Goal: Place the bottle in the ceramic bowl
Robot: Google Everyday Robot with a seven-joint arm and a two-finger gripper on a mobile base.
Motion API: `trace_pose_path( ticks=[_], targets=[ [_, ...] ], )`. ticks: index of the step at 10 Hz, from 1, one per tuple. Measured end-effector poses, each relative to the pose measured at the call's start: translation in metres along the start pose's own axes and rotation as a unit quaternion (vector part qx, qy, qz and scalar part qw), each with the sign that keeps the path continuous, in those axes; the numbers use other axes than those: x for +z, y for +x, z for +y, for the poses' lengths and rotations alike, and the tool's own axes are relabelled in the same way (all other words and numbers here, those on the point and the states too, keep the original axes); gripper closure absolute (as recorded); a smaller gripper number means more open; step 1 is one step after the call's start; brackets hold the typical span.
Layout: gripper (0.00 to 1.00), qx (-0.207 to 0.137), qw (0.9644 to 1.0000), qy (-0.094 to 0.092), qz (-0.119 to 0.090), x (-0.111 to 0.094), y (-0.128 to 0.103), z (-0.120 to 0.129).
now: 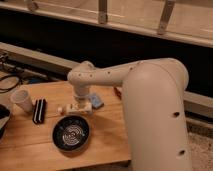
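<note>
As you look from the left, you see a white cup (21, 100) near the table (27, 144) edge, then a flat black block (39, 111) beside it. Next comes the bottle (66, 108): it lies on its side on the wood, its long axis running left to right, with a small pale end pointing toward the block. The gripper (80, 107) is by the bottle's right part; whether it grips or is loose I cannot tell. The bowl (56, 135) stands just in front of the bottle, nothing between them. A blue object (95, 101) lies just beside the gripper on the right, and a small red thing (117, 91) further right.
</note>
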State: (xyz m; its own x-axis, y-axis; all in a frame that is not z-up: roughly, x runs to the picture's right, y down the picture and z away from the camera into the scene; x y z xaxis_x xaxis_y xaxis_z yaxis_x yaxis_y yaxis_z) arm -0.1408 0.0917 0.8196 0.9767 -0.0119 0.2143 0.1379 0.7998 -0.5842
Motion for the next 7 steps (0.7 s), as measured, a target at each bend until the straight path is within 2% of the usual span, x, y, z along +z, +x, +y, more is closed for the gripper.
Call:
trace_pose_path(
  ticks=[2,3,4,7],
  targets=[
    [0.30,-0.013,0.9999,0.006,-0.001,0.002,-0.002,-0.019],
    [0.24,-0.014,0.9999,0.009,0.000,0.002,0.002,-0.030],
    [0.20,-0.015,0.9998,0.009,0.002,0.003,0.008,-0.039],
    [0.20,-0.012,0.9999,0.003,-0.007,0.017,0.014,-0.052]
  ],
)
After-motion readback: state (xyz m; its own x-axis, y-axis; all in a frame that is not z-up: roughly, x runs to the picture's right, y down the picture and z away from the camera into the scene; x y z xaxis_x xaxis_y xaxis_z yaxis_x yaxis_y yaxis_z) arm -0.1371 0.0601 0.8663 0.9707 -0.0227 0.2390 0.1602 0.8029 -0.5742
